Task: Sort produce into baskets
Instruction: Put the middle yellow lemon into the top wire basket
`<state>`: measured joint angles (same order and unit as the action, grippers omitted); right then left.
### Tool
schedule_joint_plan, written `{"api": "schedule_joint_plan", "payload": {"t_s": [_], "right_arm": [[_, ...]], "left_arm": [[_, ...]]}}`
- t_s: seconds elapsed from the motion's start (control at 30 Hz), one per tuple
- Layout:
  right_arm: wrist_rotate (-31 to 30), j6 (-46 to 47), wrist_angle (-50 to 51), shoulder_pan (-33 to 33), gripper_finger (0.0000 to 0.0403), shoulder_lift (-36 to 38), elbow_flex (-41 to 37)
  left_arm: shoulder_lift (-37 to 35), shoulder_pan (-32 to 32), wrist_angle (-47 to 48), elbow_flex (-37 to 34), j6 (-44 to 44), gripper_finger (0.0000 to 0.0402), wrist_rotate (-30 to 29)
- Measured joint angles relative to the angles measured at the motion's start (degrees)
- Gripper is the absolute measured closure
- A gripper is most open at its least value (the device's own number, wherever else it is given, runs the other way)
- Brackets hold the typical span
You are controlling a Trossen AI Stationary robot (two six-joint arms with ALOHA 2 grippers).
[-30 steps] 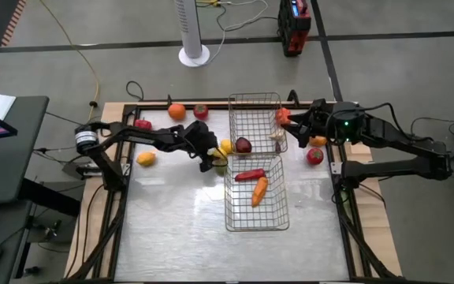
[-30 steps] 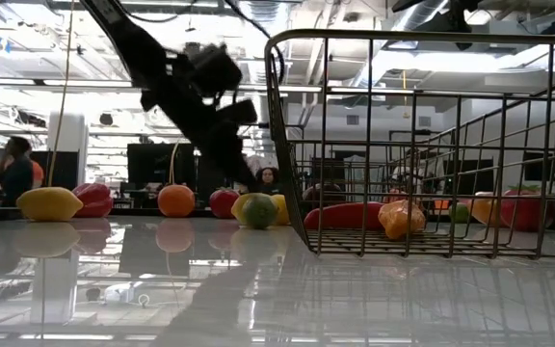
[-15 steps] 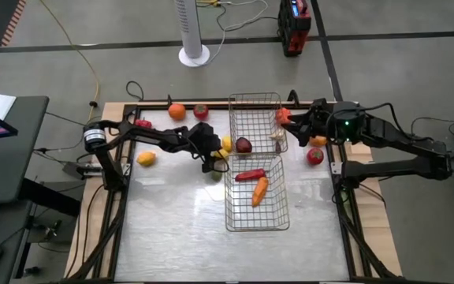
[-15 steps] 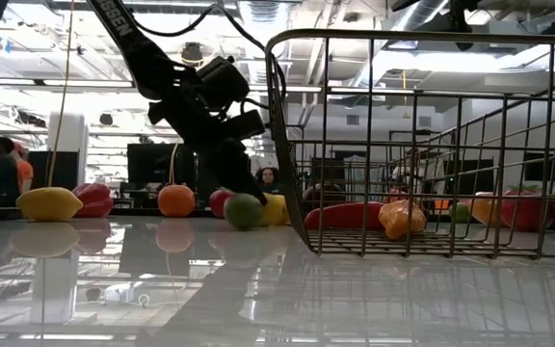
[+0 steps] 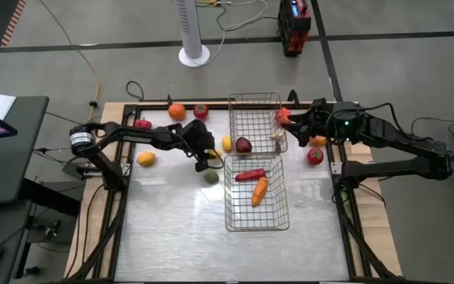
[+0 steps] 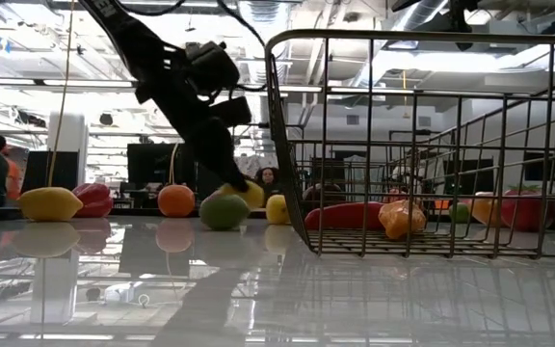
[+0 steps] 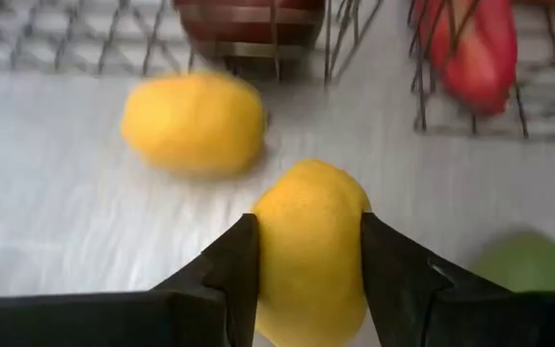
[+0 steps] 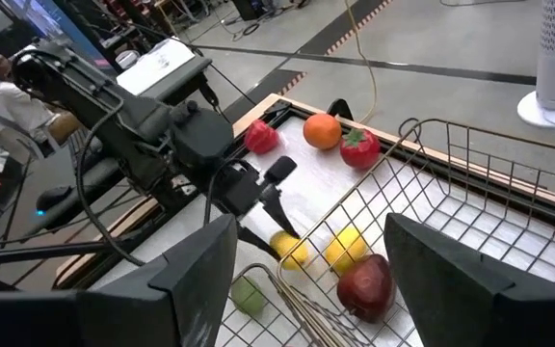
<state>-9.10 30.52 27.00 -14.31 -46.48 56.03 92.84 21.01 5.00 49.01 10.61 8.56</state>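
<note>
Yellow lemon (image 7: 308,246) sits pinched between the left gripper (image 7: 306,253) fingers (image 7: 234,260), just off the desk (image 5: 180,221) beside the baskets (image 5: 254,118); lift clear of the rim before releasing.

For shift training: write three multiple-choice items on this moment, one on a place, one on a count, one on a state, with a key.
1. Where is the green lime?
A. In the far basket
B. On the table beside the near basket
C. In the right gripper

2. How many items lie in the near basket?
A. Two
B. Four
C. None

3. What is the left gripper doing?
A. Hanging open over bare table
B. Shut on a tomato
C. Shut on a lemon

Key: 1 B, the lime sits on the tabletop left of the mesh. 2 A, only a red pepper and a carrot lie inside. 3 C, both fingers press the lemon.
</note>
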Motion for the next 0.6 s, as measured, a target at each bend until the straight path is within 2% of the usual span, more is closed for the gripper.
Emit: {"api": "schedule_joint_plan", "payload": {"t_s": [0.13,0.37,0.47,0.6], "right_arm": [[0.0,-0.1,0.0,0.0,0.0112,0.0,0.0],[0.0,-0.7,-0.1,0.0,0.0112,0.0,0.0],[0.0,-1.4,-0.1,0.0,0.0112,0.0,0.0],[0.0,-1.6,0.0,0.0,0.0112,0.0,0.0]], "left_arm": [[-4.5,0.0,3.4,0.7,-0.8,0.0269,-0.4],[-9.9,0.3,1.8,5.4,-4.0,0.0268,-6.8],[-8.7,0.4,1.4,8.5,-6.1,0.0268,-5.7],[-6.8,-0.2,1.9,13.0,-9.5,0.0268,-1.6]]}}
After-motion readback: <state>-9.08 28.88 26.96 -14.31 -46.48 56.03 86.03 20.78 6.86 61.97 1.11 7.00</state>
